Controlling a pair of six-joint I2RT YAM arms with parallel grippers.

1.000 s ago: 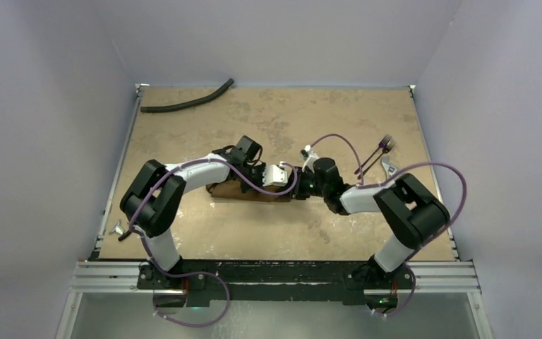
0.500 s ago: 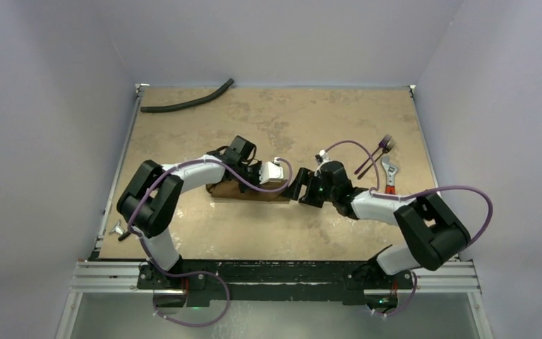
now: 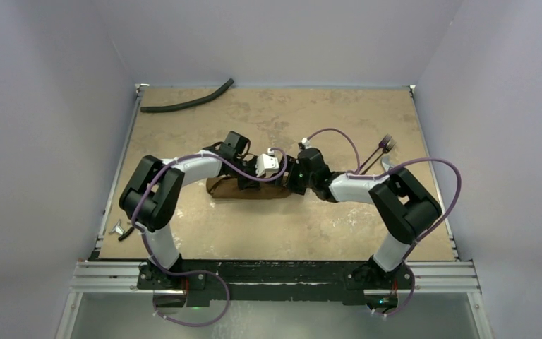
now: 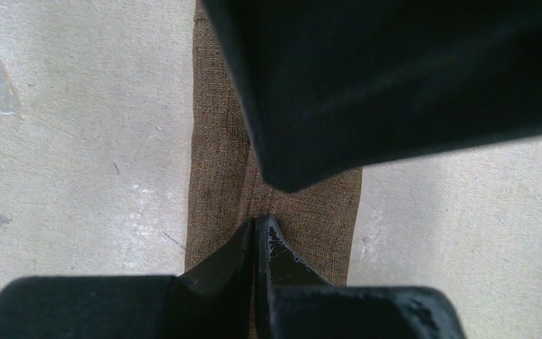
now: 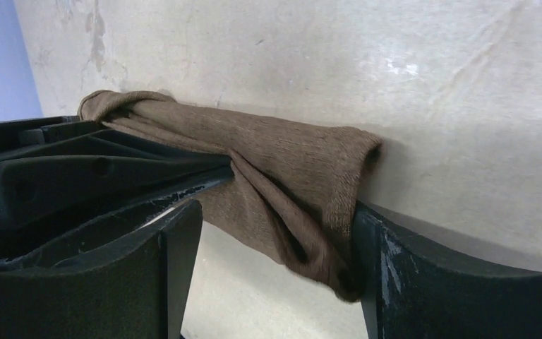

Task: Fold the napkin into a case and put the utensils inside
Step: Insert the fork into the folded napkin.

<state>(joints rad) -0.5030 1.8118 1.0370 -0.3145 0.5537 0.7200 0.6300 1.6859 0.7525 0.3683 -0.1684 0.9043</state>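
While creased, napkin (image 5: pixel 289 176) between right jaws

Pale lilac walls (image 3: pixel 49 106) on three sides; mottled tan tabletop (image 3: pixel 275 233); black rail (image 3: pixel 275 272) along near edge.

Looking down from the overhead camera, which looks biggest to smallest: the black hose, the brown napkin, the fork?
1. black hose, the longest.
2. napkin, shorter but wider and partly hidden under the arms, so the top two are unsure.
3. fork, clearly smallest.

One napkin (image 3: pixel 247 189); two grippers, left gripper (image 4: pixel 257 227) and right gripper (image 5: pixel 275 265); one hose (image 3: pixel 183 104); one fork (image 3: pixel 385 144) beyond the right gripper, other utensils uncountable.
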